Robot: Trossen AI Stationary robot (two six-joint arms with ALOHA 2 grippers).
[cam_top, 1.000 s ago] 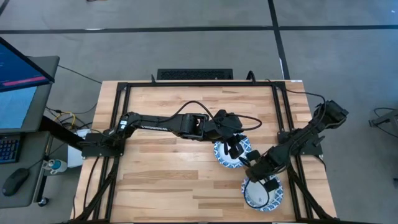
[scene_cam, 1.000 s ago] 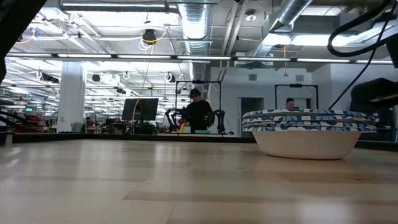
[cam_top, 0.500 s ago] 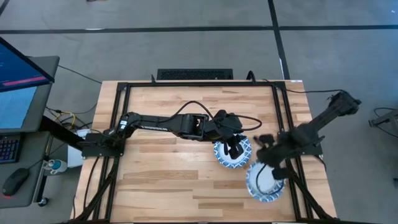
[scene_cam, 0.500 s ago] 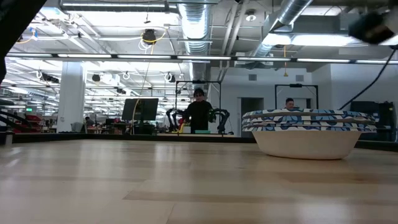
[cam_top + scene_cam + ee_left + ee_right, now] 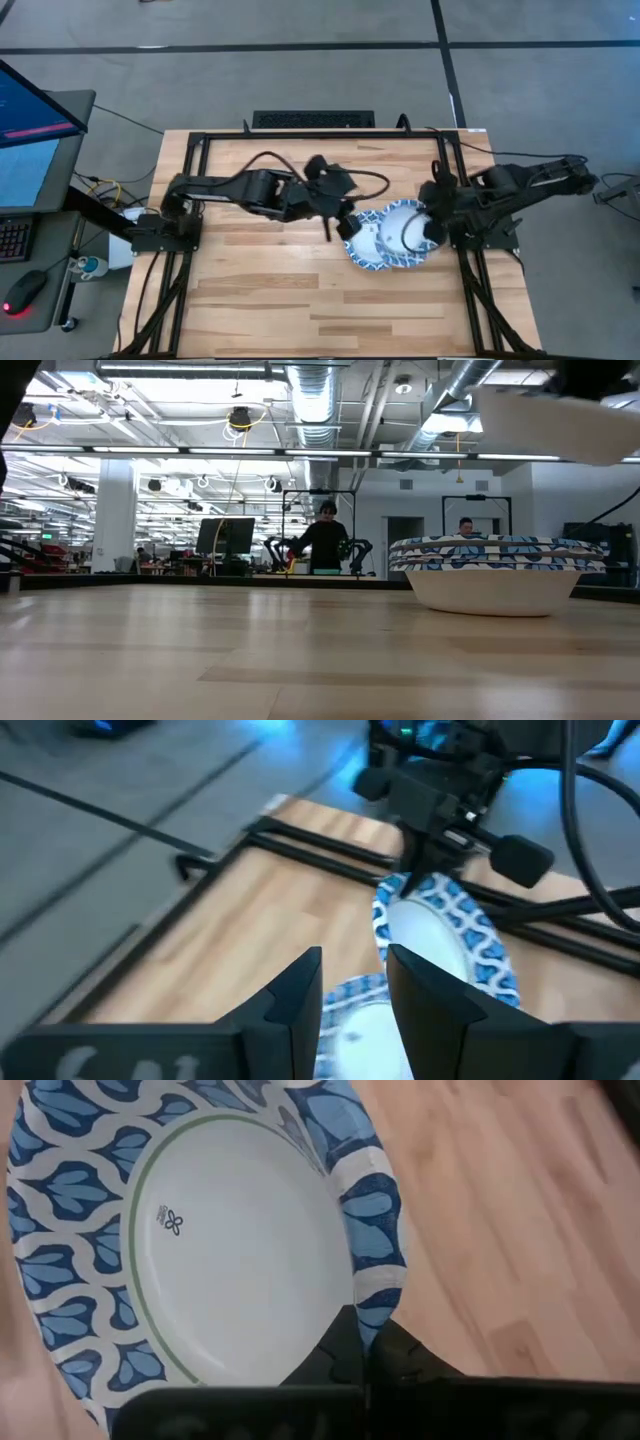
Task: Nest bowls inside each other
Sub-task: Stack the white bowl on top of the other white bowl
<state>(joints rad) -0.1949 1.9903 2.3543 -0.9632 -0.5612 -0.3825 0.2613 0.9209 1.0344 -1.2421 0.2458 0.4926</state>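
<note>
Opposite where right pincer (image 5: pixel 436 228) pinches its rim, bowl (image 5: pixel 402 234) overlapping table bowl (image 5: pixel 362 247)

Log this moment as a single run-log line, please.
right gripper: shut on lifted bowl rim, above table | left gripper: open, empty, beside stack | bowl stack: on table | step: nesting not done

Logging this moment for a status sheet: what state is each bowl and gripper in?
Carried bowl: lifted off the table, pinched at its rim, partly over the stack.
Bowl stack: resting upright on the table.
Right gripper: shut on the carried bowl.
Left gripper: open, empty, beside the stack.
</note>
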